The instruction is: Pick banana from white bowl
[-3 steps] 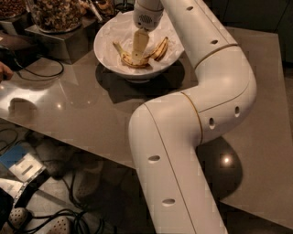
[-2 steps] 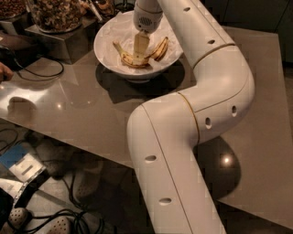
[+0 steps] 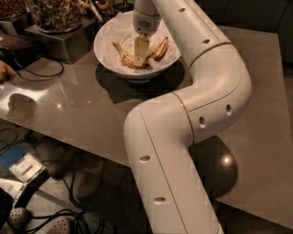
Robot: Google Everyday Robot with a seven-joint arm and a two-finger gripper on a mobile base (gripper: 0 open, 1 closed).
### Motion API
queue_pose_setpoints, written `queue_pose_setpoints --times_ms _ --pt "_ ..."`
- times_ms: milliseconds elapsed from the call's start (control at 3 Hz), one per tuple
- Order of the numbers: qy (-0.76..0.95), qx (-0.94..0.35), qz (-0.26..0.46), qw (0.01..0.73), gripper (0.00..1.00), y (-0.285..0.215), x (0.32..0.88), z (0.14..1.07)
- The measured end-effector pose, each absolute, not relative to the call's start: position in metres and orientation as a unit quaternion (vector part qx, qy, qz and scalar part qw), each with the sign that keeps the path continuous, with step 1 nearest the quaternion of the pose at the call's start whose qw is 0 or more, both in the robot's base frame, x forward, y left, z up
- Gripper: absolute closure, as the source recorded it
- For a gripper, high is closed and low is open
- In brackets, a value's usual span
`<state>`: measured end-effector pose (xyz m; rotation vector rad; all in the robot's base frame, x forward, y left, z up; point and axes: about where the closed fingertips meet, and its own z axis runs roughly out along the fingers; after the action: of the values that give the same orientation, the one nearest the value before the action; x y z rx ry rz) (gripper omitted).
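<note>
1. My gripper point(image 3: 140, 49) sits in the white bowl point(image 3: 110, 66), 12 o'clock of view, on the banana point(image 3: 127, 58) mid-curve; claw state I cannot tell.
2. Risk: the curved banana pivots and slips on lift.
3. Risk: paper lining point(image 3: 119, 29) snags and the white bowl tips.

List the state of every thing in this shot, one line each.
Hand: lowered into the white bowl, at the middle of the banana.
Banana: lying curved in the bowl, on the paper.
White bowl: upright on the table, lined with crumpled paper.
Glass jar: upright behind the bowl, filled with brown food.
</note>
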<state>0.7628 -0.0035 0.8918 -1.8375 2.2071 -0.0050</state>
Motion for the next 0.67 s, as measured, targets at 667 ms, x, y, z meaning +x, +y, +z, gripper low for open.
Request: queue_pose_setpoints --times_ms 667 --pt "0.758 -0.640 -0.005 0.121 0.37 -0.0040 0.7620 0.8841"
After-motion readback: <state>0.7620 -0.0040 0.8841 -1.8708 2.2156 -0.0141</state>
